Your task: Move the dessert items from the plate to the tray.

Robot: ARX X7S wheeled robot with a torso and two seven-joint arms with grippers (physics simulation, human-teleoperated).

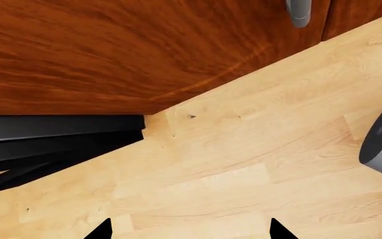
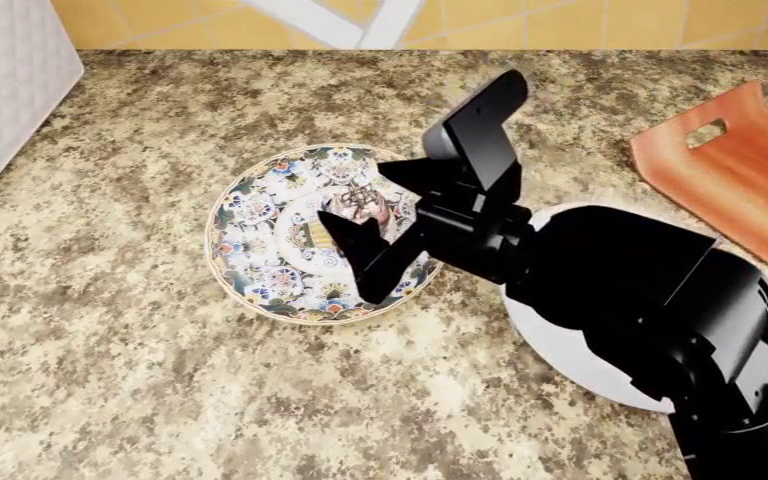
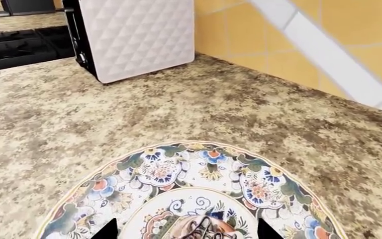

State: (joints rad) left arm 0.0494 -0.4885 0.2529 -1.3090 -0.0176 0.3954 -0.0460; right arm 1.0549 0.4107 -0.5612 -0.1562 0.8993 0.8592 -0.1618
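Note:
A chocolate cupcake with swirled cream stands on a round plate with a blue, green and orange floral pattern. My right gripper is open, one finger on each side of the cupcake. In the right wrist view the cupcake's top shows between the two fingertips of the right gripper, over the plate. The reddish-brown wooden tray lies at the far right. The white-frosted cake is not in view. My left gripper is open and empty, hanging above a wooden floor.
A plain white plate lies under my right forearm. A white quilted appliance stands at the back left and shows in the right wrist view. A yellow tiled wall backs the granite counter. The left wrist view shows a cabinet door.

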